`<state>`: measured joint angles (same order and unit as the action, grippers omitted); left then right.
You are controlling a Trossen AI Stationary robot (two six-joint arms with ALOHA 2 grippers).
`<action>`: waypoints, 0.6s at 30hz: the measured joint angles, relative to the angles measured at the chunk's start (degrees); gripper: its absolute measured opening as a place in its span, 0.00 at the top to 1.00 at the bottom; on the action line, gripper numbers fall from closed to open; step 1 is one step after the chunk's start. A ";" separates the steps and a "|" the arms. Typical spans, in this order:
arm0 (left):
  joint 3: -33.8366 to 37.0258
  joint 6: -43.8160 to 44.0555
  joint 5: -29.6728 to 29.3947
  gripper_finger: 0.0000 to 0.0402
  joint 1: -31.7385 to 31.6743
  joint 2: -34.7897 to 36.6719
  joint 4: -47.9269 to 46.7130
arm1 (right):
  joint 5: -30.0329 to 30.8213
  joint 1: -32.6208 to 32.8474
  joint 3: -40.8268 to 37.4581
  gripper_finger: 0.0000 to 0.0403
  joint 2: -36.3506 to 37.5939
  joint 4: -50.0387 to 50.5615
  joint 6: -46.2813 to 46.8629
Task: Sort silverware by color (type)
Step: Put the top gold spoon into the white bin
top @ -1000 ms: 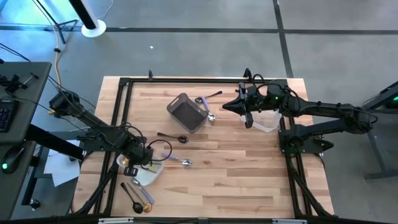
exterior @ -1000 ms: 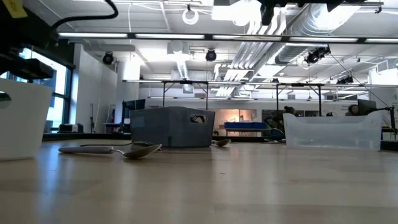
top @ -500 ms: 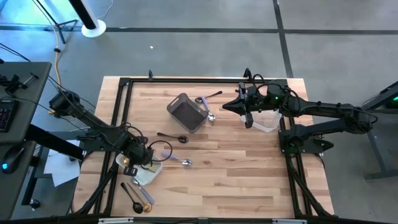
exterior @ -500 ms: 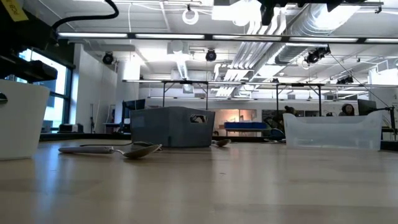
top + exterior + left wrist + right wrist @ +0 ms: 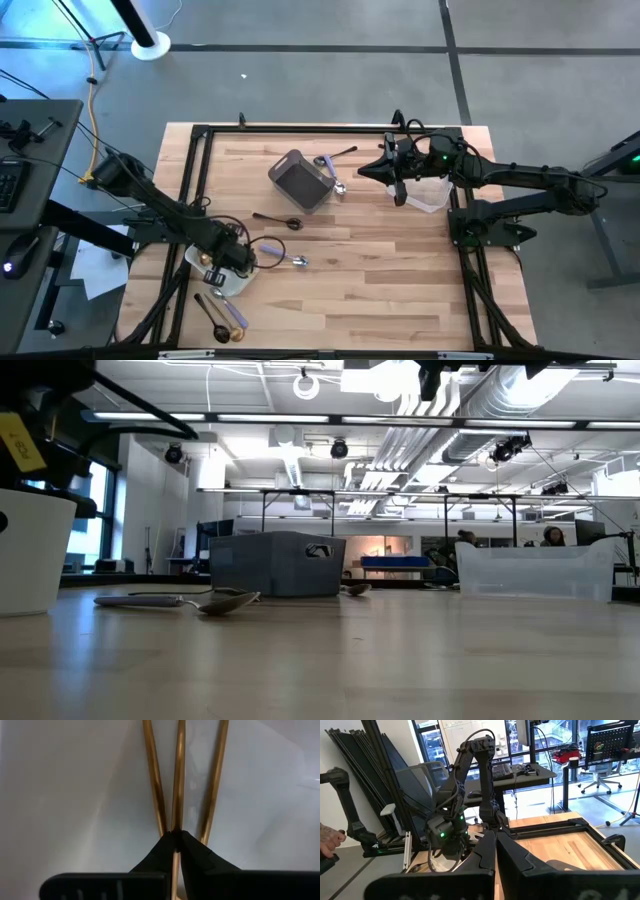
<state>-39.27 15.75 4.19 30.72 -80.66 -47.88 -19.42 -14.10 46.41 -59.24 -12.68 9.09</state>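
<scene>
In the left wrist view, three gold handles of the silverware lie side by side over the white tray's floor (image 5: pixel 65 785). My left gripper (image 5: pixel 232 262) points down into the white tray (image 5: pixel 222 285) at the table's near left and is shut just above the middle gold handle (image 5: pixel 178 775). More silverware lies on the wood: a black spoon (image 5: pixel 278 220), a silver spoon (image 5: pixel 291 261), dark and gold pieces (image 5: pixel 222 318) at the near edge, and several beside the grey bin (image 5: pixel 335 160). My right gripper (image 5: pixel 362 172) hangs shut and holds nothing, raised near the clear tub (image 5: pixel 430 196). My left gripper holds nothing, its shut fingertips over the middle gold handle (image 5: pixel 176 831). It comes from above, pointing down. The handle runs on beneath the fingers, alongside the other two gold handles over the tray floor. Whether it rests on the floor, I cannot tell.
The grey bin (image 5: pixel 300 181) stands at the table's far middle, and it shows in the low view (image 5: pixel 277 565) with the clear tub (image 5: pixel 535 570) to its right. A black frame (image 5: pixel 200 135) borders the table. Bare wood lies in the middle and near right.
My left gripper has gone down into the white tray, staying shut. My right arm has kept still.
</scene>
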 joint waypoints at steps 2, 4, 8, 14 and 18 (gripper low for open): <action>-0.09 0.02 0.02 0.98 0.00 -0.28 0.00 | -0.02 -0.01 0.00 1.00 0.00 0.01 -0.01; -0.09 0.02 0.00 0.97 0.00 -0.31 0.03 | -0.02 -0.01 0.00 1.00 0.00 0.00 -0.08; 0.03 -0.13 -0.08 0.94 0.02 -0.14 0.14 | -0.02 -0.01 0.00 1.00 0.00 0.00 -0.10; 0.09 -1.81 0.38 0.86 0.02 -0.02 0.20 | -0.02 -0.01 0.00 1.00 0.00 -0.01 -0.12; 0.09 -1.85 0.95 0.79 0.01 0.00 0.23 | -0.02 -0.01 0.00 1.00 0.00 -0.01 -0.08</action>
<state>-39.18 13.90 5.13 30.73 -80.66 -47.65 -19.44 -14.11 46.41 -59.24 -12.69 9.01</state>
